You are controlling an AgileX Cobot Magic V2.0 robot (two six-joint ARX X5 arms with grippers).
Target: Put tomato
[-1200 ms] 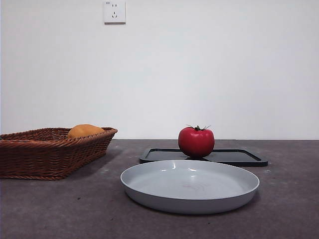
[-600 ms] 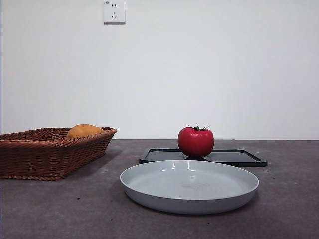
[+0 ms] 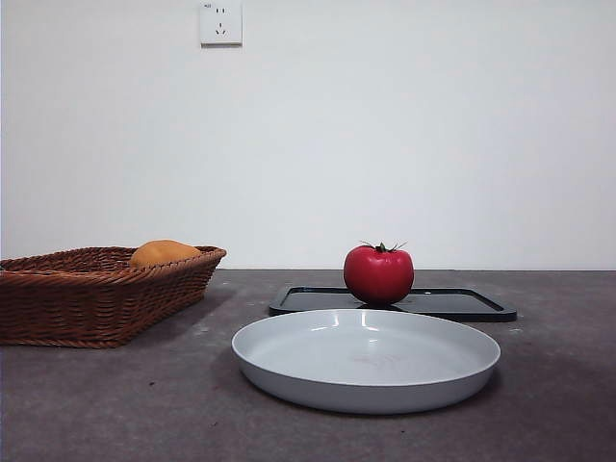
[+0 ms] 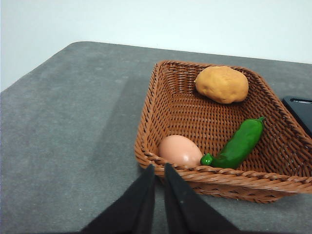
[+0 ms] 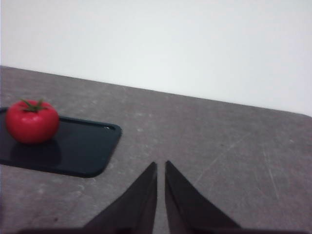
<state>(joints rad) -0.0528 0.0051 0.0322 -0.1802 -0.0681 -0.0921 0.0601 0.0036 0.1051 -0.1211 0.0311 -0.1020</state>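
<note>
The glossy red tomato [image 3: 379, 274] with a green stem stands on a flat black tray [image 3: 452, 304] behind a grey plate [image 3: 366, 358]. It also shows in the right wrist view [image 5: 32, 121] on the tray [image 5: 83, 146]. My right gripper [image 5: 160, 168] is shut and empty, well off to the side of the tray over bare table. My left gripper [image 4: 159, 170] is shut and empty, just outside the near rim of the wicker basket [image 4: 168, 105]. Neither gripper shows in the front view.
The wicker basket [image 3: 96, 294] at the left holds an orange rounded item [image 4: 222, 84], a green pepper [image 4: 239, 143] and an egg [image 4: 179, 150]. A wall socket [image 3: 220, 22] is on the white wall behind.
</note>
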